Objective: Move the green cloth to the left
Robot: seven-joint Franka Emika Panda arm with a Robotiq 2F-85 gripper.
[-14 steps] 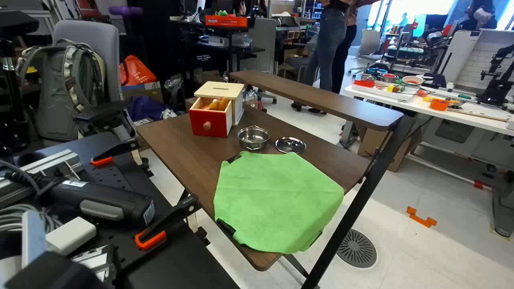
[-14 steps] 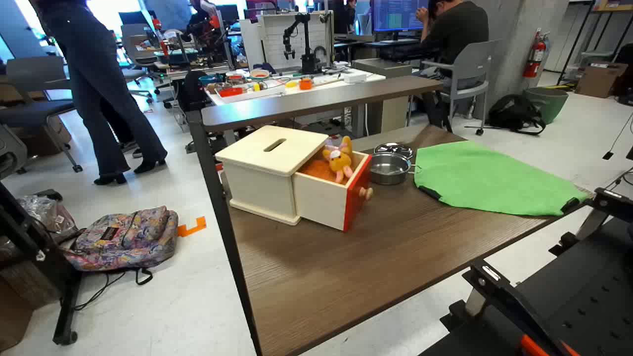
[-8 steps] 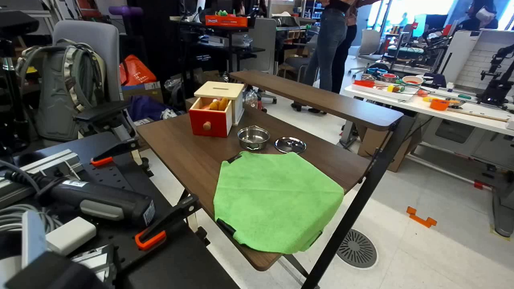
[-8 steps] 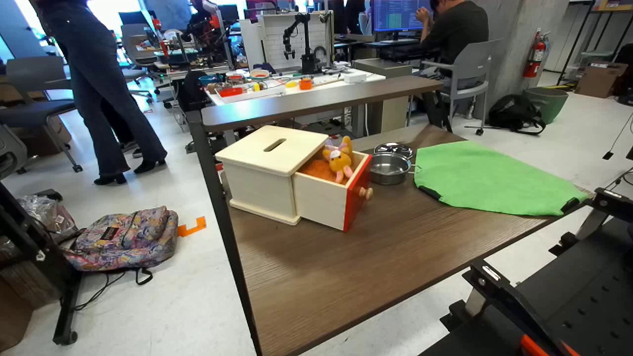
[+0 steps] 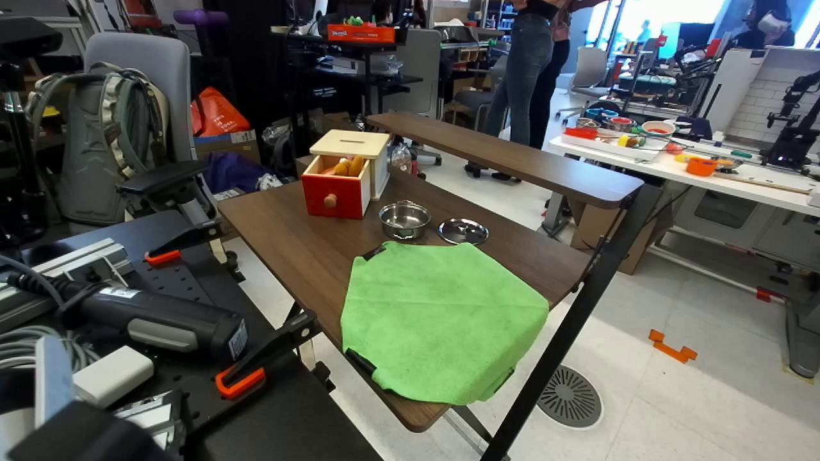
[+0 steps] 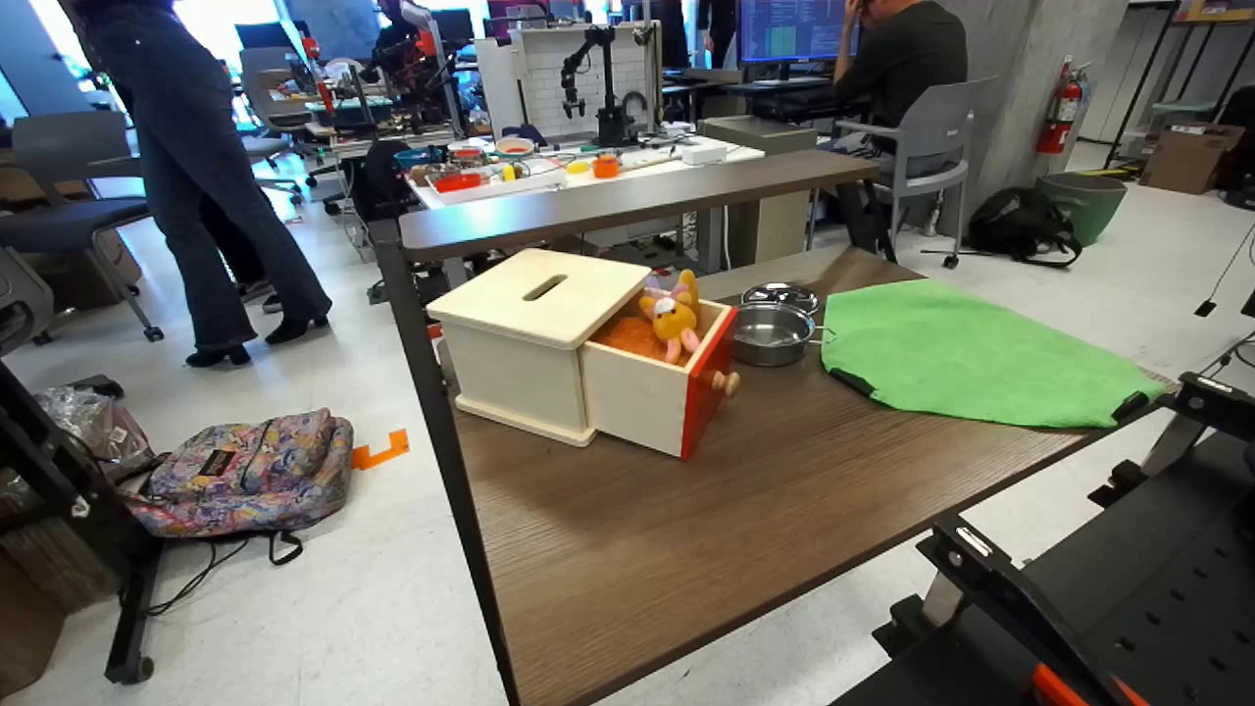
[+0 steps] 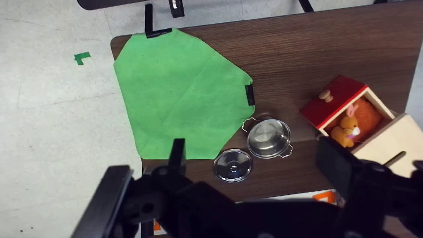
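"Green cloth (image 7: 185, 99): where is it?"

"Spread on the brown table (image 7: 307, 43), near the steel pot (image 7: 268, 138) and the round lid (image 7: 233, 166)."

"And your claw (image 7: 252, 148)?"

"My claw is released; I see its two fingers (image 7: 335, 165) standing wide apart."

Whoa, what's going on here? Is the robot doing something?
The robot's gripper is open and holding nothing. Its job is to move the green cloth to the left, but it isn't gripping it. The cloth lies spread over one end of the table, near a small pot and its lid. A toy sits in an open, red-fronted drawer.
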